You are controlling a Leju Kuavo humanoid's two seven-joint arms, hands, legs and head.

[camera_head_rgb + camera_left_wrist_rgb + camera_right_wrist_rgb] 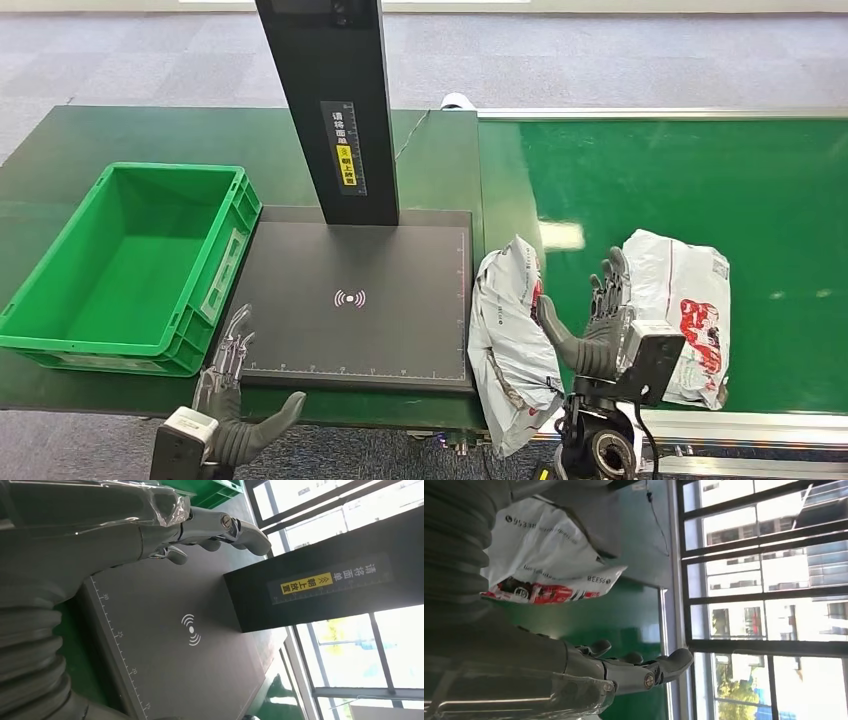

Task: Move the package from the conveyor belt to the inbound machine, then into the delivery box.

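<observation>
Two white plastic mail packages lie on the green conveyor belt (700, 180). The nearer package (512, 340) lies at the belt's left end, hanging over the front edge, and also shows as (549, 555). The second package (685, 310) lies to its right. My right hand (595, 325) stands open between the two, thumb toward the nearer package, holding nothing; its fingers (624, 670) are spread. My left hand (235, 395) is open at the front edge of the black inbound machine pad (350, 300), its fingers (220, 527) over the pad (165, 645). The green delivery box (130, 260) stands empty at left.
The machine's black column (335, 100) rises from the back of the pad, also seen as the column (320, 587). A dark green table (150, 130) carries box and machine. A cable (410, 135) runs behind the column. A silver rail (740, 430) edges the belt's front.
</observation>
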